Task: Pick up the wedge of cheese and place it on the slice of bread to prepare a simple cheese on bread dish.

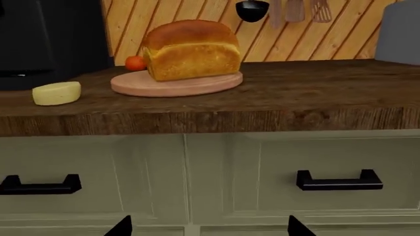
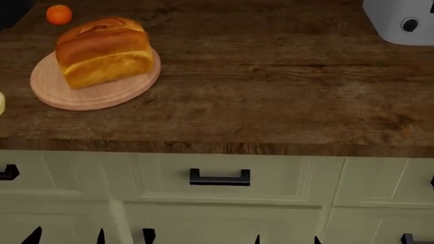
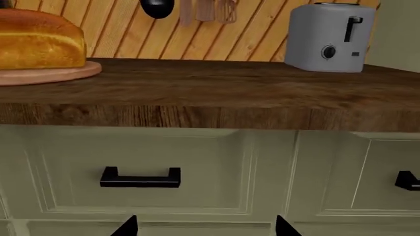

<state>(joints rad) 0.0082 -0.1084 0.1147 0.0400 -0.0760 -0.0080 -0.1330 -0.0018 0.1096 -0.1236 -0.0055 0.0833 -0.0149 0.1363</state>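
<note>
The wedge of cheese (image 1: 56,93) is a pale yellow puck on the dark wooden counter, left of the board; in the head view only a sliver of it (image 2: 1,103) shows at the left edge. The slice of bread (image 1: 192,49) is a golden-brown loaf on a round wooden board (image 1: 176,84). It also shows in the head view (image 2: 103,51) and the right wrist view (image 3: 39,42). My left gripper (image 1: 208,228) and right gripper (image 3: 205,228) are open and empty. Both are low in front of the drawers, below the counter top. Only their dark fingertips show.
A small orange fruit (image 1: 135,62) sits behind the board. A grey toaster (image 3: 328,37) stands at the counter's far right. Utensils (image 1: 295,10) hang on the slatted wall. Cream drawers with black handles (image 3: 139,178) lie under the counter edge (image 2: 217,147).
</note>
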